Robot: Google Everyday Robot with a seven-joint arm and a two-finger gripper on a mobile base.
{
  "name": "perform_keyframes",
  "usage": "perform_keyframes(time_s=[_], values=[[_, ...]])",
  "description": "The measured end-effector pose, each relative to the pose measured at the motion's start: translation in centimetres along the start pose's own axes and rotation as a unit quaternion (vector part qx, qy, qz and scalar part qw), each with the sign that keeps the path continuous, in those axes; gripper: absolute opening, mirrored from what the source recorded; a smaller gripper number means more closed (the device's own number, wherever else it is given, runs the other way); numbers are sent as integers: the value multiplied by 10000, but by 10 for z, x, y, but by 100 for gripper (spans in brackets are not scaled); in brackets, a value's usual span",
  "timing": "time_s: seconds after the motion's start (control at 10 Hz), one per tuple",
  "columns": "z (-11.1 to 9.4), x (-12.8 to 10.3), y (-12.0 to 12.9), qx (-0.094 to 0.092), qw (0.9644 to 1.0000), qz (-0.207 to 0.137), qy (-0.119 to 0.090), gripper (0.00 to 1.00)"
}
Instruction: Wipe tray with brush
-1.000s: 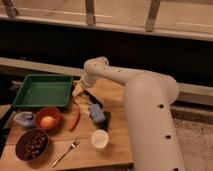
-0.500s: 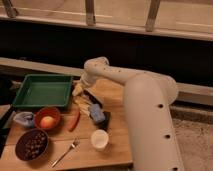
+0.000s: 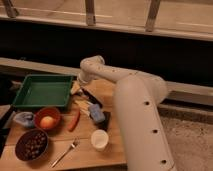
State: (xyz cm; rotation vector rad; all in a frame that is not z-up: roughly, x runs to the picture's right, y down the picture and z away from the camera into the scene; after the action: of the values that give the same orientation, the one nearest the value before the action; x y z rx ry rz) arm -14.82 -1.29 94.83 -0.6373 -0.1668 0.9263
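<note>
Green tray [image 3: 42, 93] sits at back-left of bench [image 3: 85, 131], brush [image 3: 91, 96] lies just right of tray, black handle slanting away from it. Pincer [image 3: 76, 88] hangs at tray's right rim, spread, close to brush, contact unclear. In front of tray: red bowl [image 3: 46, 120], dark bowl [image 3: 31, 145], fork [image 3: 65, 152], white cup [image 3: 99, 139]. Blue sponge [image 3: 96, 114] front-right of tray, near brush

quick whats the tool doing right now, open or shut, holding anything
tool: open, nothing seen in it, low over the table at the right rim of the tray, beside the brush.
</note>
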Motion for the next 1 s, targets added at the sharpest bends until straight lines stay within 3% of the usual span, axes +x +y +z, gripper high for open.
perform_keyframes(time_s=[0.5,0.7,1.0], values=[[17,17,-6,-18,9998,79,191,80],[25,21,-5,-96,9996,146,212,66],[28,25,-7,-162,9995,242,157,33]])
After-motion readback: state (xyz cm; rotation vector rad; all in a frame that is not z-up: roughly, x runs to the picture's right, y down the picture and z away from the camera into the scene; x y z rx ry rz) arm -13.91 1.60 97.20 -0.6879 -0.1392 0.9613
